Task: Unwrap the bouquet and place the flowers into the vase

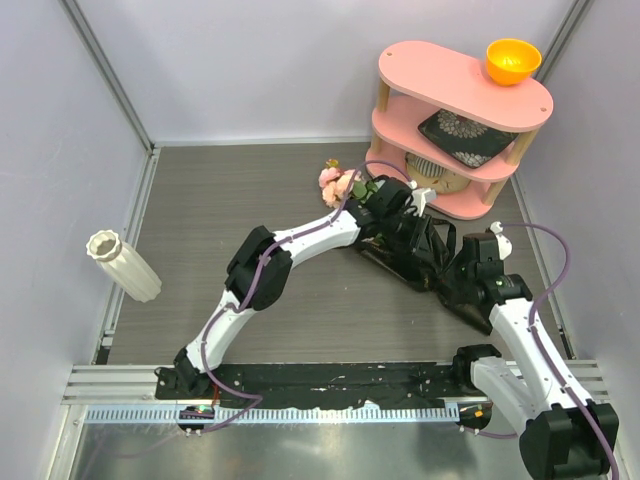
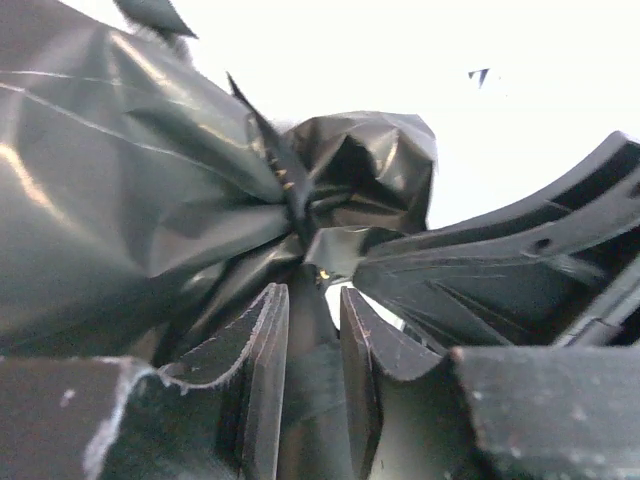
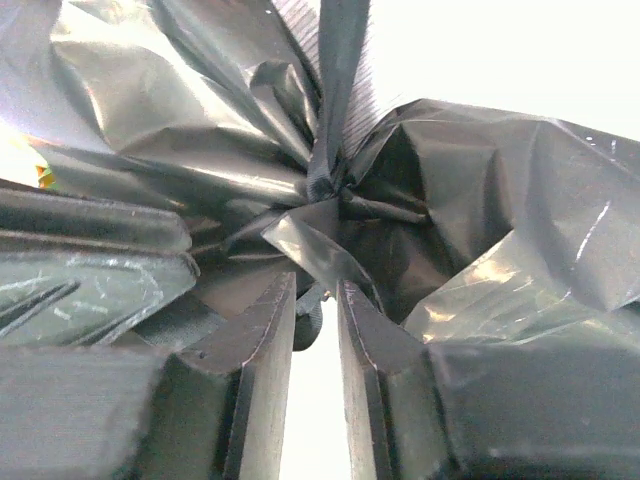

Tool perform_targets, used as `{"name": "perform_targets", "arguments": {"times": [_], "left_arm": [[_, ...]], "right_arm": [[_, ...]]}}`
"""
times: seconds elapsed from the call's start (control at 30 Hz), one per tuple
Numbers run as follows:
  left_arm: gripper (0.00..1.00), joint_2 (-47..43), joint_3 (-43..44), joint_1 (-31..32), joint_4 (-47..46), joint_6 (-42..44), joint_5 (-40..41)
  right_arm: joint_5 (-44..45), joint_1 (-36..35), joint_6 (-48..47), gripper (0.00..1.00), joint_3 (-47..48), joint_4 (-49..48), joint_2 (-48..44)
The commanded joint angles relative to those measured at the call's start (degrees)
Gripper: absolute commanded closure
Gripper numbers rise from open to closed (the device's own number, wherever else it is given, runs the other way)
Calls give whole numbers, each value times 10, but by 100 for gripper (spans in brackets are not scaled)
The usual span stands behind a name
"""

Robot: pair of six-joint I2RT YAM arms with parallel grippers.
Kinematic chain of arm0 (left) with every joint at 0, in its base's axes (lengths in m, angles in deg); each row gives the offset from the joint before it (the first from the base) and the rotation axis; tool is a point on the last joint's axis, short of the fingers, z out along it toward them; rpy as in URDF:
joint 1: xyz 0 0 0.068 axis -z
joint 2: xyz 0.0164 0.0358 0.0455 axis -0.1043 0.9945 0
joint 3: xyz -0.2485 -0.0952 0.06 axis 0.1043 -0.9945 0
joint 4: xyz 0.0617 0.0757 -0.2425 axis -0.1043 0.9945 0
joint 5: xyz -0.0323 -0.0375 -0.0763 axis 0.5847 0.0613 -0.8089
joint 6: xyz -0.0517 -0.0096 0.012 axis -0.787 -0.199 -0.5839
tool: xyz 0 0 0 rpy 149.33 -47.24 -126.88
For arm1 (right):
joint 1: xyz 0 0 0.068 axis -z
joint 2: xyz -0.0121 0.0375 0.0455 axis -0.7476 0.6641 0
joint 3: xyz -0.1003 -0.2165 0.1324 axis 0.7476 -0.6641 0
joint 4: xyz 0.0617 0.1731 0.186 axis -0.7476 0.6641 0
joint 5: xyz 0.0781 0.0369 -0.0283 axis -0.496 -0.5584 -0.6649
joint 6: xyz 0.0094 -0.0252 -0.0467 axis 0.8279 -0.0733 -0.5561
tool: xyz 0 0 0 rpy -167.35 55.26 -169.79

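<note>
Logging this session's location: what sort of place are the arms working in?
Probably a robot test cell, not a home: plain pale wall panels box in the table, aluminium rails line its near edge, and a pink shelf holds props.

You're on the crinkly black bouquet wrapping (image 2: 110,200): thin, glossy, sharply creased, throwing highlights. Its black ribbon (image 3: 340,60) looks like matt woven cloth. At nine o'clock your ribbed cream vase (image 1: 125,265) looks matt. The dark table (image 1: 240,190) shows dull wood grain, and the orange bowl (image 1: 513,60) at one o'clock is smooth.
</note>
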Motion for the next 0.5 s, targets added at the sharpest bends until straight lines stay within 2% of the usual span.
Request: {"name": "perform_targets", "arguments": {"times": [0.0,0.3,0.47], "left_arm": [[71,-12,18,8,-41,-22,-28],[81,51,54,11,-45,-32,-30],[85,76,56,11,-24,-16,-8]], "right_arm": [[47,-3,-5,71,20,-14,12],[2,-4,-13,72,-4,-36,0],[-20,-4,-1,86,-20,-45,5]]}}
